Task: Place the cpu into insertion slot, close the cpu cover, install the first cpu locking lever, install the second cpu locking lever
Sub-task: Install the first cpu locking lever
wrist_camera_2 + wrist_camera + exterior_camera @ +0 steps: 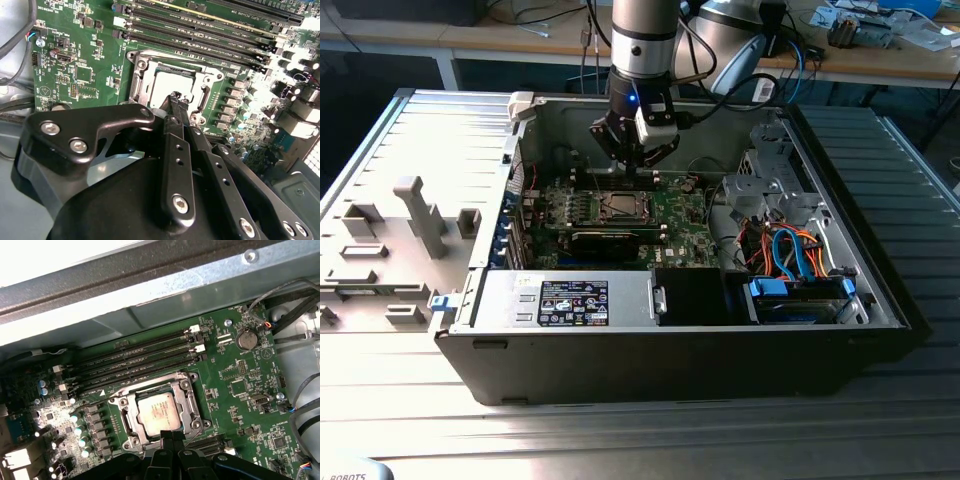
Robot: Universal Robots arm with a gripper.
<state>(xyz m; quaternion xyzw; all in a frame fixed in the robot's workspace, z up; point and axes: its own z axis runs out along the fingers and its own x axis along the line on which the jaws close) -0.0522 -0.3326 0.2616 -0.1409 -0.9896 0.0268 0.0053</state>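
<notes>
The cpu (159,412), a silver-grey square, lies flat in the insertion slot (620,207) on the green motherboard; its pin field is hidden under the chip. The cpu cover (186,392), a metal frame with a window, lies down around the cpu (172,84). A thin wire lever (142,383) stands up at one side of the socket. My gripper (175,97) is shut with nothing between its black fingers, its tips at the socket's edge just above the cover (142,80). In the exterior view the gripper (635,160) hangs inside the case, just behind the socket.
The motherboard (240,385) sits in an open black computer case (670,350). Long black memory slots (145,357) run beside the socket. A black card (605,240) lies in front of it. Cable bundles and a drive (800,290) crowd the exterior view's right. A grey fixture plate (390,240) lies left.
</notes>
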